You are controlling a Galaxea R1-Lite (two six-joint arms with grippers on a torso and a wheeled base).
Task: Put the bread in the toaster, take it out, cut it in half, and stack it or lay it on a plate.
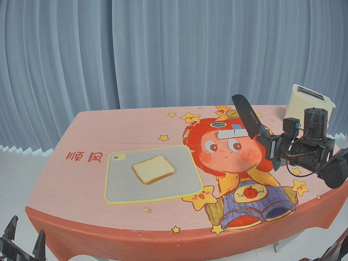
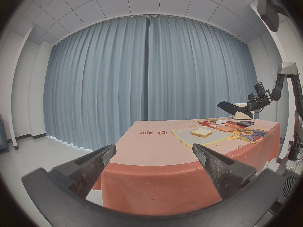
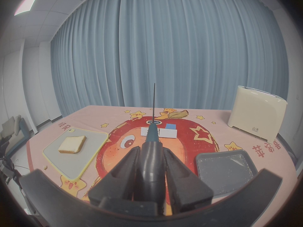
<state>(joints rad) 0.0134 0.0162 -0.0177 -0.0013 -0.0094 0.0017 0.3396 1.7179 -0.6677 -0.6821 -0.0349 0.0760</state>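
Note:
A slice of bread (image 1: 153,169) lies flat on a grey cutting board (image 1: 119,185) with a yellow rim, left of the table's middle. My right gripper (image 1: 269,146) is shut on the handle of a black-bladed knife (image 1: 247,119), held above the table's right side with the blade pointing up and away from the board. The knife blade (image 3: 153,101) is edge-on in the right wrist view. A cream toaster (image 1: 308,105) stands at the back right corner. A dark grey square plate (image 3: 225,171) lies in front of the toaster. My left gripper (image 1: 24,236) hangs open just off the table's front left corner.
A small white block with a blue piece (image 1: 232,132) lies on the cartoon print near the middle back. A crumb (image 1: 146,210) sits just in front of the board. The tablecloth (image 1: 72,185) hangs over the rounded front edge. Curtains close off the back.

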